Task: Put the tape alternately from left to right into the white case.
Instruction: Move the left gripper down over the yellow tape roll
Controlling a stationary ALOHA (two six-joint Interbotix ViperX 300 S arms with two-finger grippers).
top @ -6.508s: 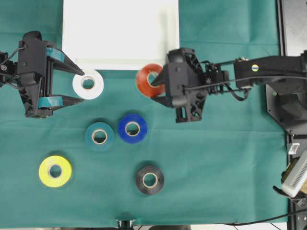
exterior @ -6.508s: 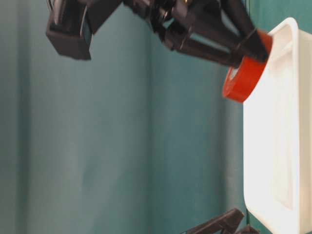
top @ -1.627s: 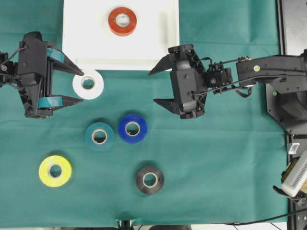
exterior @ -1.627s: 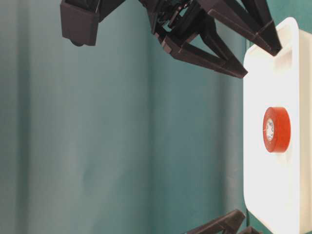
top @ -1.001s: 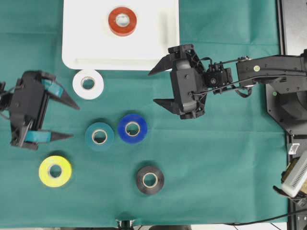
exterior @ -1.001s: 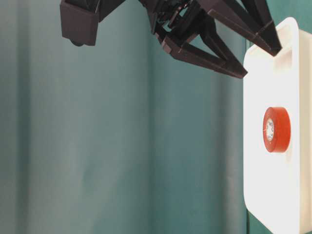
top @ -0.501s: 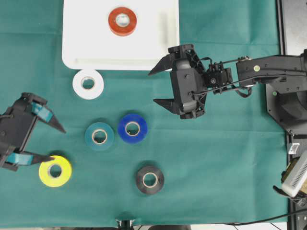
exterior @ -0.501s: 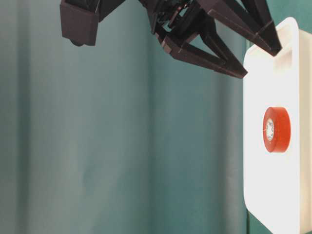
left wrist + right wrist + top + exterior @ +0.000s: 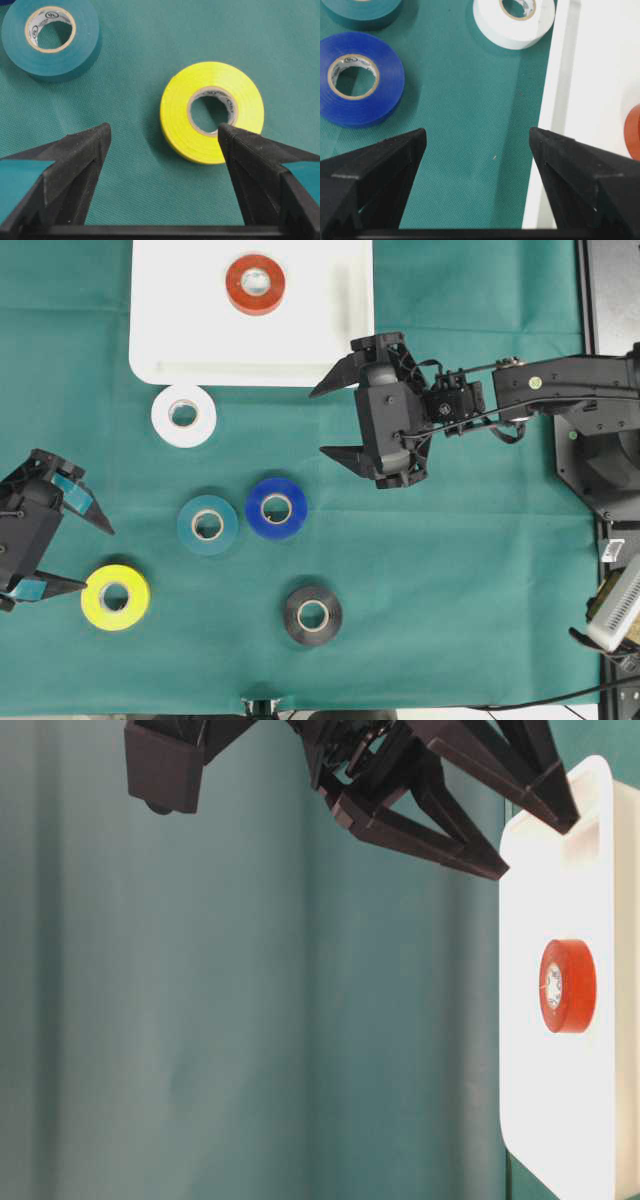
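Now the left gripper (image 9: 78, 556) is hanging spread wide and empty beside the yellow roll (image 9: 115, 597) at lower left; it should be centring both fingers around that roll before squeezing. 1 red-orange roll (image 9: 255, 284) is lying in the white case (image 9: 330, 340). The right gripper (image 9: 322, 422) is idling agape, empty. The table-level view is hiding all 5 loose rolls.

We see one roll (image 9: 255, 283) lying inside the case (image 9: 180, 340) at the top of the overhead view. Below the case, five rolls lie on the cloth (image 9: 480, 620): one (image 9: 183, 415) nearest the rim, two (image 9: 208, 525) (image 9: 276, 508) side by side mid-cloth, one (image 9: 115, 597) lower left, one (image 9: 312, 615) lower right.
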